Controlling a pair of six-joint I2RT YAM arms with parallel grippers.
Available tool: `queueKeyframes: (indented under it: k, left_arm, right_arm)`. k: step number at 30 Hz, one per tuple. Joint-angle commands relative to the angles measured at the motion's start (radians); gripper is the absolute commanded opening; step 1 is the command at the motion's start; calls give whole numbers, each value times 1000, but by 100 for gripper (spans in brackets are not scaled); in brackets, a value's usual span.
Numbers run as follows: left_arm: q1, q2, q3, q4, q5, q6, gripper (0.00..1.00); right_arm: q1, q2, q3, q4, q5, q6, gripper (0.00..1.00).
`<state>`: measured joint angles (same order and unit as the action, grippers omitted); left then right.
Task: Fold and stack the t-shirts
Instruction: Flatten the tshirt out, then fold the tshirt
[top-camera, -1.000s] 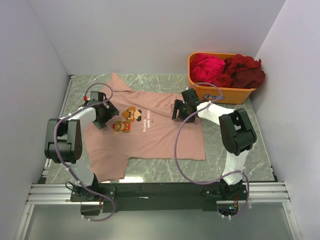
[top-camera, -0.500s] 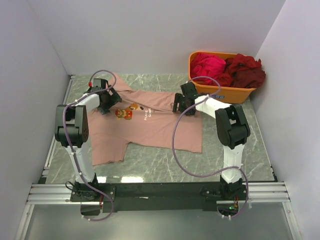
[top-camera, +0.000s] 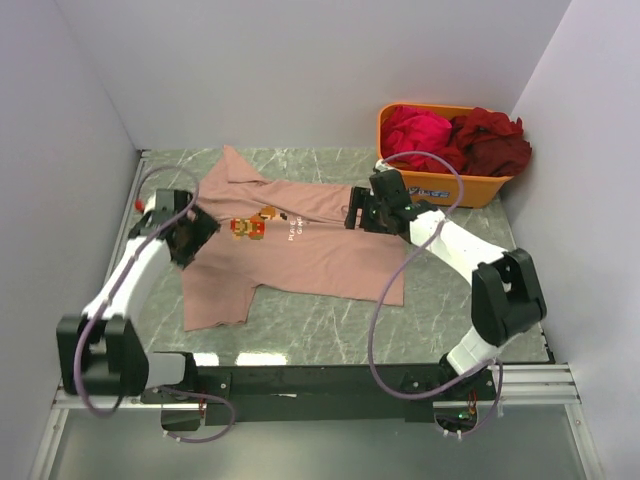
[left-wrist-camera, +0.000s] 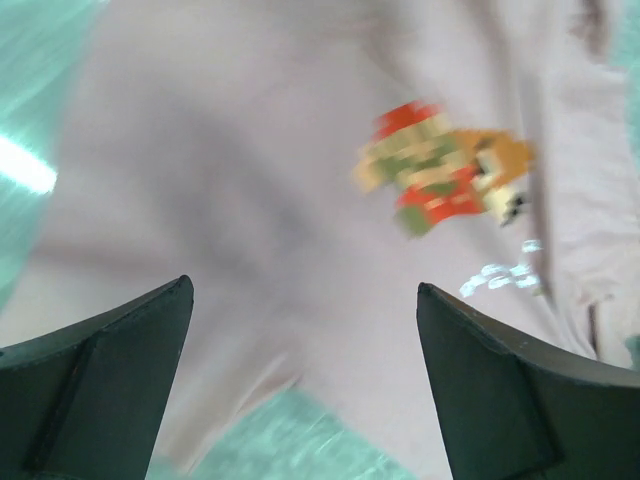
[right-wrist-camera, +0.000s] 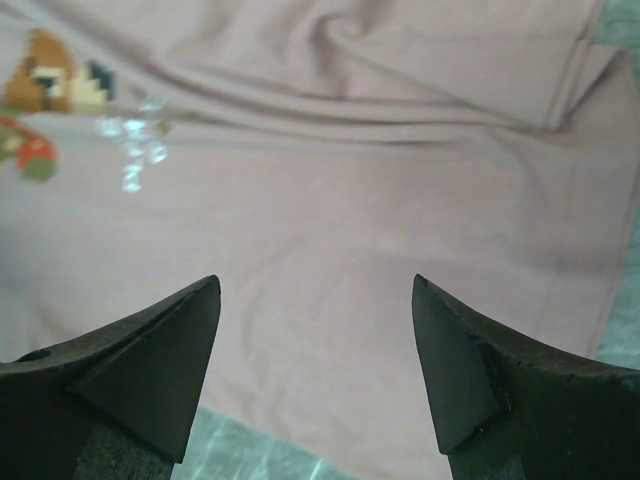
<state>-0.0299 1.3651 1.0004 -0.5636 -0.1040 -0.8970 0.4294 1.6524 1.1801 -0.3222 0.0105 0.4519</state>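
pink t-shirt on table, orange tub beyond

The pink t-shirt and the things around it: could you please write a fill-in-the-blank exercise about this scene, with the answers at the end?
The salmon-pink t-shirt lies on the table with its print facing ___.
The magenta t-shirt and the dark red t-shirt sit in the ___ tub.
The left gripper and the right gripper both have their jaws ___.
Missing words: up; orange; open.
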Motion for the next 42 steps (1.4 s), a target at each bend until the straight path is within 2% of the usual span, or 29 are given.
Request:
queueKeyframes:
  k: [1, 4, 11, 13, 17, 22, 25, 28, 29, 32, 37, 42]
  left_arm:
    - [4, -105, -132, -203, -107, -152, 99]
    - [8, -207, -235, -260, -170, -236, 100]
    - [25, -186, -358, -288, -149, -353, 99]
    - [25, -190, -373, -298, -161, -370, 94]
    - [25, -222, -433, -280, -163, -385, 77]
    - [27, -236, -502, -213, -126, -385, 65]
    - [27, -206, -505, -194, -140, -381, 50]
    - [27, -186, -491, -197, -169, -375, 16]
    - [27, -190, -481, -202, -177, -378, 1]
    - [27, -244, -459, -245, -209, -402, 1]
    - [27, -452, -411, -323, -263, -430, 1]
    - [27, -613, -381, -361, -240, -425, 1]
  right_arm:
    - [22, -81, -52, 25, 8, 24, 84]
    - [22, -150, -111, 51, -7, 47, 84]
    - [22, -183, -137, 34, 16, 48, 84]
    - [20, -183, -139, 41, -6, 45, 84]
    - [14, -168, -142, 63, -53, 44, 84]
    - [5, -154, -135, 49, -26, 37, 84]
    - [3, -166, -142, 48, -21, 37, 84]
    - [5, -190, -163, 32, 9, 41, 84]
    - [5, -200, -180, 14, 14, 41, 84]
    - [3, -262, -247, -41, 25, 48, 84]
    - [9, -436, -373, -172, 75, 82, 84]
    - [12, -545, -511, -276, 78, 183, 83]
